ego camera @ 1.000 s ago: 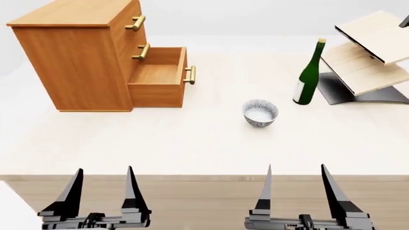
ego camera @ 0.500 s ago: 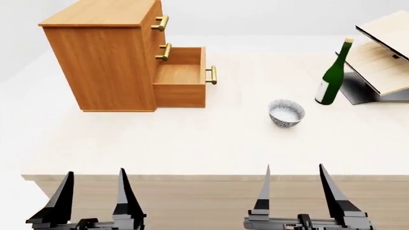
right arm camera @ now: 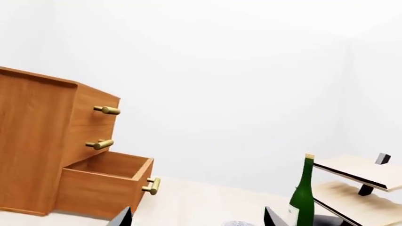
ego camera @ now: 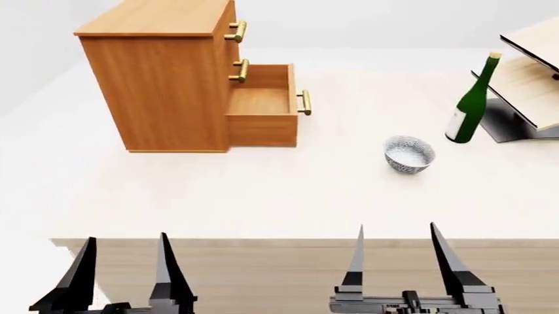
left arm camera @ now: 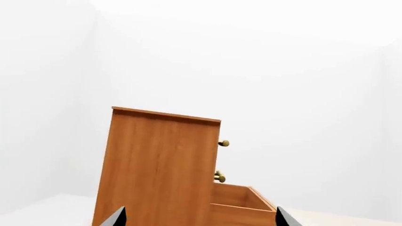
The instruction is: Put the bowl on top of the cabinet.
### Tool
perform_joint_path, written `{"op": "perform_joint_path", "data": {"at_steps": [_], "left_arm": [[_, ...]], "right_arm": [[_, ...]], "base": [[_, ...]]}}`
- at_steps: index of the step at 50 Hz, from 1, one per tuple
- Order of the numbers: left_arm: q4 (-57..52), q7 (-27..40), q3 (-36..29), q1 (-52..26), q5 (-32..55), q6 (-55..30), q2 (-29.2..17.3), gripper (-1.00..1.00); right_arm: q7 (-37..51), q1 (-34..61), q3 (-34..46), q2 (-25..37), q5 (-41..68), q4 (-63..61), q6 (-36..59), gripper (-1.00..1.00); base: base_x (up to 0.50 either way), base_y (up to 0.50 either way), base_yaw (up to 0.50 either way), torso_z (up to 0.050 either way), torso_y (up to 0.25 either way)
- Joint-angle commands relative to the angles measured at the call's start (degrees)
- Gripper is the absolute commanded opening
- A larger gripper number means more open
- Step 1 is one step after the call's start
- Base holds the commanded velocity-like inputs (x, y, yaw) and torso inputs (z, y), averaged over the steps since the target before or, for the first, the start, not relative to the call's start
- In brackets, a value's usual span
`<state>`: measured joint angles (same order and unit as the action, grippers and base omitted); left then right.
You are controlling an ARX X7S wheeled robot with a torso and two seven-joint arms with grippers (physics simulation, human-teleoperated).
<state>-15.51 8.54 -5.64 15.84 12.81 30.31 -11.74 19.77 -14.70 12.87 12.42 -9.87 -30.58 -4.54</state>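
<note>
The small blue-patterned bowl point(ego camera: 409, 154) sits upright on the pale table point(ego camera: 262, 190), right of centre. Only its rim point(right arm camera: 237, 223) peeks into the right wrist view. The orange-brown cabinet point(ego camera: 166, 72) stands at the back left with its flat top bare and its bottom drawer point(ego camera: 262, 111) pulled out; both wrist views show the cabinet point(left arm camera: 157, 165) point(right arm camera: 37, 141). My left gripper point(ego camera: 124, 265) and right gripper point(ego camera: 395, 255) hover before the table's near edge, both open and empty, well short of the bowl.
A green bottle point(ego camera: 472, 101) stands at the back right beside a tilted light-wood rack point(ego camera: 533, 72) on a dark base. The open drawer juts toward the table's middle. The bottle point(right arm camera: 301, 197) also shows in the right wrist view.
The view has shifted, so cabinet, bowl and bottle slid rightward in the head view. The left gripper drifted left and lower in the picture. Both grippers stayed open.
</note>
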Motion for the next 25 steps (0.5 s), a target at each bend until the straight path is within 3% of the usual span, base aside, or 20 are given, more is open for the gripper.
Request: {"op": "perform_joint_path", "data": {"at_steps": [1,25], "left_arm": [[0.33,0.33,-0.26,-0.05,0.06,0.35,-0.29,1.0],[0.39,1.06,-0.86,-0.15,0.04,0.42,-0.86,1.0]], "right_arm": [[0.39,0.17,0.34,0.41,0.33,0.46,-0.28,1.0],[1.21,0.11,1.03,1.08,0.34,0.04,0.01,1.0]], "base": [[0.0,0.25,0.0,0.0,0.0],[0.0,0.26,0.0,0.0,0.0]]}}
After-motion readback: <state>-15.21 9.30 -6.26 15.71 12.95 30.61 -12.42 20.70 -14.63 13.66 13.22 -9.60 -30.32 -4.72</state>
